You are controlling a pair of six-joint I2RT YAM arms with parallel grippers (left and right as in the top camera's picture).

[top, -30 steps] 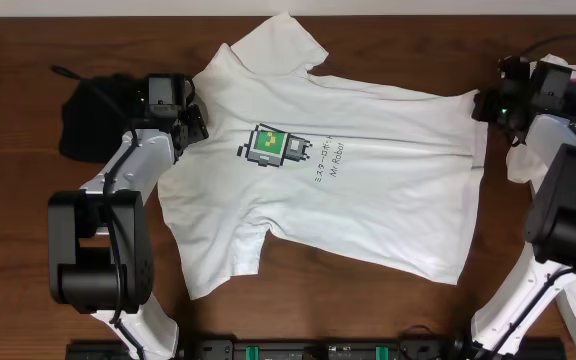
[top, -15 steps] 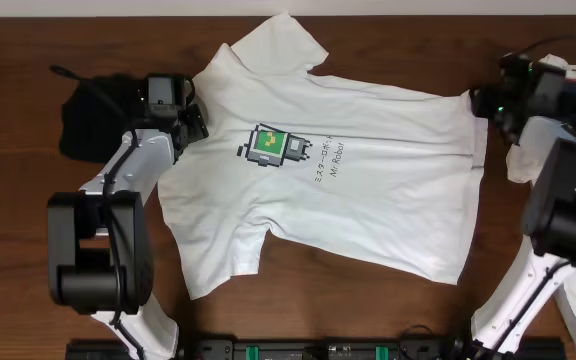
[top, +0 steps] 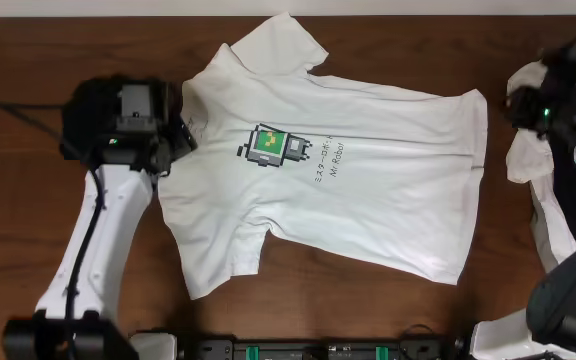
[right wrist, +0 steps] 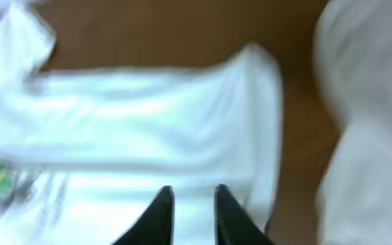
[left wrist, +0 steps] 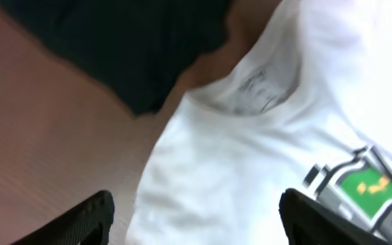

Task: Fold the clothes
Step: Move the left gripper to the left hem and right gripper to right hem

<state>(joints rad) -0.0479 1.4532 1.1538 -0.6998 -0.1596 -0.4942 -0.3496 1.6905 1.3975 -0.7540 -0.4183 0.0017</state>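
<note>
A dark brown wooden table (top: 28, 250) filled the view — its grain ran left to right. Along its near edge sat a black rail (top: 298, 350) with green fittings.

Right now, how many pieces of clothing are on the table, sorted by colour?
White: 1, the printed T-shirt spread flat
Black and white: 1, a crumpled heap at the right edge, which may hide more than one piece
Black: 1, a black garment beside the T-shirt's collar
Total: 3
</note>
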